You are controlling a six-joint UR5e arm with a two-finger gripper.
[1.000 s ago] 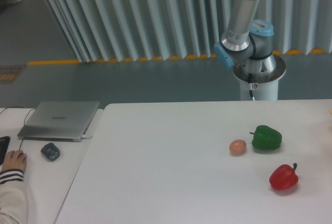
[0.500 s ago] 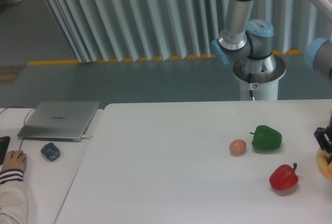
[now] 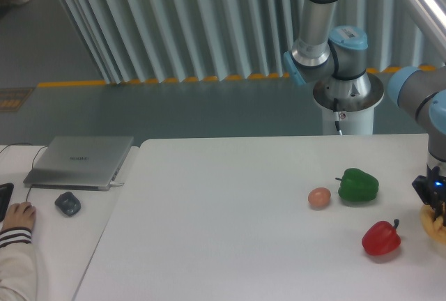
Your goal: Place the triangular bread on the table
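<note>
Gripper (image 3: 433, 203) first: we are seeing it at the right edge of the view, just right of the red pepper (image 3: 380, 238), and it is hanging dark above a yellow-orange sliver that we are taking for the triangular bread (image 3: 432, 223). Most of both is cut off by the frame, so we cannot tell how wide the jaws gripping the bread are set.

What the coming move is turning on, as we are judging it: the bread is held between the gripper's jaws, clear of the tabletop, over the right end of the table (image 3: 230, 231). Its long axis is not readable from so small a piece. As it is being carried, the bare tabletop left of the red pepper is the likely place to set it down.

Working away from the red pepper, we are finding the tan egg (image 3: 319, 197) up and to its left, and the green pepper (image 3: 358, 184) just right of the egg. Far left of the pepper, on the adjoining desk, a grey laptop (image 3: 80, 161), a mouse (image 3: 67, 203) and a person's hand (image 3: 17, 214) are resting.

Against half a second ago, the gripper is sitting slightly lower and the arm's grey-blue elbow joint (image 3: 418, 95) is reaching further into view; a second ago neither gripper nor bread was showing.
</note>
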